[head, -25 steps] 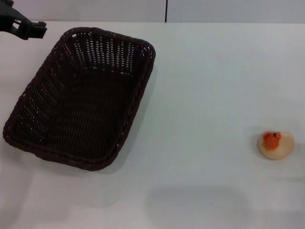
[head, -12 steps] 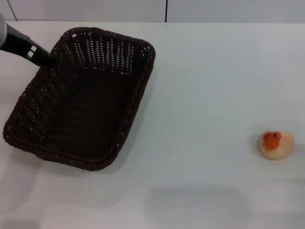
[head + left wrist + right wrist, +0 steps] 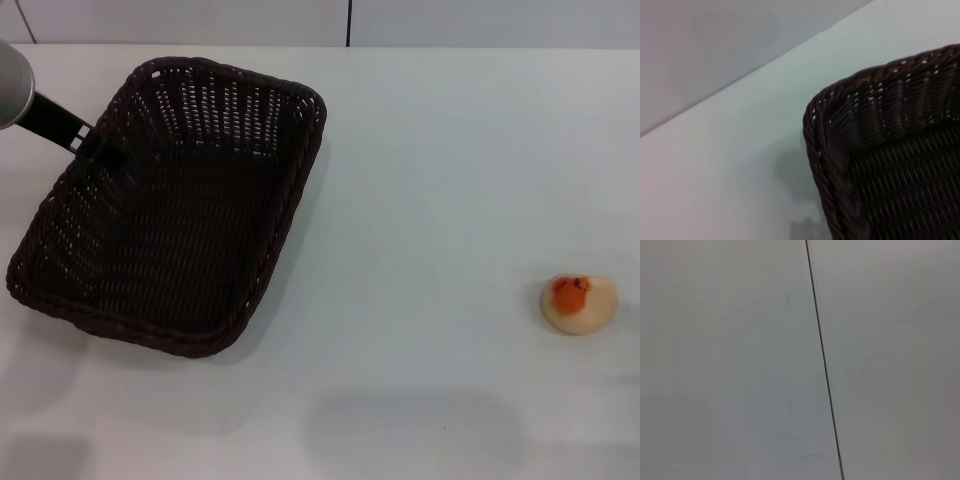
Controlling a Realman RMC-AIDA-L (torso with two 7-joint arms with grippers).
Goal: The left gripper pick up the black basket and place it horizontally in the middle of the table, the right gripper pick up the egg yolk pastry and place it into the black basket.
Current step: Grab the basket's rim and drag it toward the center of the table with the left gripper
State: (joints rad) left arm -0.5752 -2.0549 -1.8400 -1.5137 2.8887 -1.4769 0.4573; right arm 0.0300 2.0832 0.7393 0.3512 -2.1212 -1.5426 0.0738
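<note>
The black basket (image 3: 170, 210) lies slantwise on the left half of the white table (image 3: 430, 180), its long side running from near left to far right. My left gripper (image 3: 100, 148) comes in from the upper left on its grey arm and is at the basket's far left rim, dark against the weave. The left wrist view shows a braided corner of the basket (image 3: 880, 165) close up, resting on the table. The egg yolk pastry (image 3: 577, 303), pale with an orange patch on top, sits alone near the table's right edge. My right gripper is out of view.
A pale wall with a thin dark vertical seam (image 3: 349, 22) stands behind the table's far edge. The right wrist view shows only a plain pale surface with a dark line (image 3: 822, 365). White tabletop lies between the basket and the pastry.
My left gripper has come down and to the right, from beyond the basket's far left corner onto its left rim. The basket and the pastry have not moved.
</note>
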